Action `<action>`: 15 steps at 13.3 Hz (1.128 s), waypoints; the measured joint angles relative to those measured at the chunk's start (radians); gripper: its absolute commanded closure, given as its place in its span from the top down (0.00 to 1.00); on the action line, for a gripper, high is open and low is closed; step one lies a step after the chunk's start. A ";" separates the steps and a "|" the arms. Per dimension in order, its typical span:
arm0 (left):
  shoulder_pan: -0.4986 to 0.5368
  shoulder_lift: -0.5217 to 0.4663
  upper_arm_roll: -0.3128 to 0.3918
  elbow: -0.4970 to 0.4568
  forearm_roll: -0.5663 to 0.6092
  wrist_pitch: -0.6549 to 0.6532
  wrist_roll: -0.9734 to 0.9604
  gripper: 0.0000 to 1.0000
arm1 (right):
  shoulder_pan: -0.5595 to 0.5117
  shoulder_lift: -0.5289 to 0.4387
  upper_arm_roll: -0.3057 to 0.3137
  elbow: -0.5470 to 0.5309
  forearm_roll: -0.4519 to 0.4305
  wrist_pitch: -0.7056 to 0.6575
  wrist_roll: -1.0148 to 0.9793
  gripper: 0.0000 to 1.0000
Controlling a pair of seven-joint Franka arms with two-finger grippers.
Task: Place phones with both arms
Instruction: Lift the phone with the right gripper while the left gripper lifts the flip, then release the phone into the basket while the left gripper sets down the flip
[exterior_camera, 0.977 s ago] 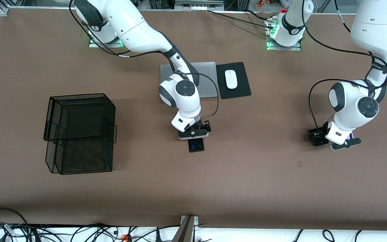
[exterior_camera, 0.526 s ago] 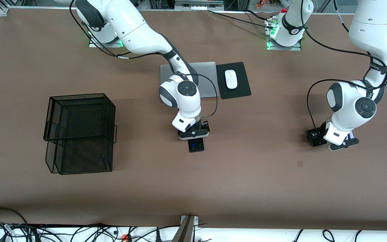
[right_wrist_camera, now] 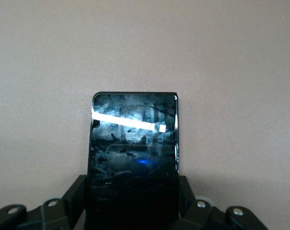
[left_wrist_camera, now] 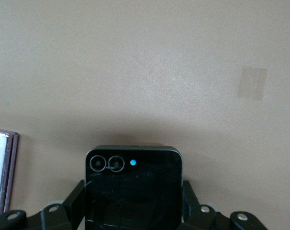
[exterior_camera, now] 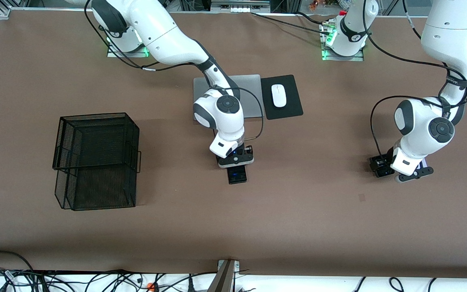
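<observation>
Little has shifted since a second ago: the right arm's wrist has barely moved, and the left arm has crept a touch toward the right arm's end. The right gripper (exterior_camera: 236, 161) sits low at mid-table, fingers (right_wrist_camera: 74, 196) pinching the long phone (exterior_camera: 237, 175) by its sides. The left gripper (exterior_camera: 399, 170) is down at its own end, fingers (left_wrist_camera: 73, 203) closed on the small black phone (left_wrist_camera: 133, 189). The lilac phone (left_wrist_camera: 2, 172) lies just beside it on the table (exterior_camera: 298, 219).
</observation>
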 measured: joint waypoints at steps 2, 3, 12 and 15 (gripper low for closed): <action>-0.004 0.000 0.000 0.000 0.000 0.000 -0.002 0.02 | 0.000 0.000 -0.001 0.000 0.000 -0.001 0.000 0.00; -0.009 0.000 0.000 0.000 0.000 0.000 -0.011 0.02 | 0.000 0.000 -0.004 0.002 0.000 -0.005 0.000 0.00; -0.104 0.002 -0.004 0.015 0.000 -0.010 -0.145 0.02 | -0.136 -0.228 -0.073 0.051 0.000 -0.312 0.001 0.00; -0.217 0.013 -0.006 0.067 0.000 -0.070 -0.286 0.03 | -0.267 -0.356 -0.077 0.043 0.018 -0.476 -0.109 0.00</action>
